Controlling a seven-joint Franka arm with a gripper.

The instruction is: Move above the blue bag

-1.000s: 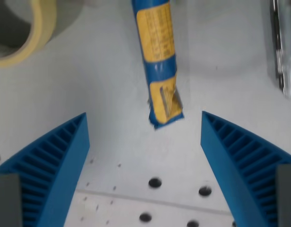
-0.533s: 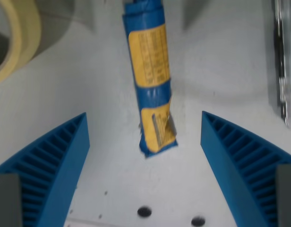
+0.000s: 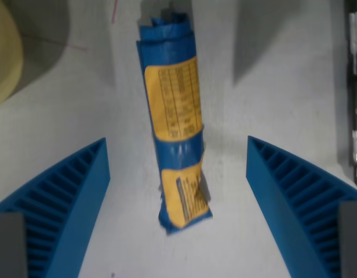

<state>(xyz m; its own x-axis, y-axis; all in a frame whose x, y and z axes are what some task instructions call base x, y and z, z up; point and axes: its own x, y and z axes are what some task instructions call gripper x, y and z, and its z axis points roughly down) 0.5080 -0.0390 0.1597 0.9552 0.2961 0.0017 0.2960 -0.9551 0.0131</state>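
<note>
I am seeing one blue bag (image 3: 174, 124) lying flat on the white table (image 3: 259, 116), rolled into a long tube with two yellow labels on it, a large one on the upper half and a smaller one near the lower end. It is running from the top centre of the wrist view down well into the lower part, leaning slightly so that its lower end is sitting a little toward the wrist view's right. The gripper (image 3: 177, 168) is hanging over it with its two ribbed blue fingers (image 3: 62, 202) standing wide apart, one on each side of the bag's lower half, and neither is touching the bag; nothing is sitting between them but the bag below. At the wrist view's left edge I am making out one pale yellow tape roll (image 3: 4, 63), only partly in frame. At the right edge one dark, shiny thing (image 3: 355, 116) is showing, too blurred for me to name.
</note>
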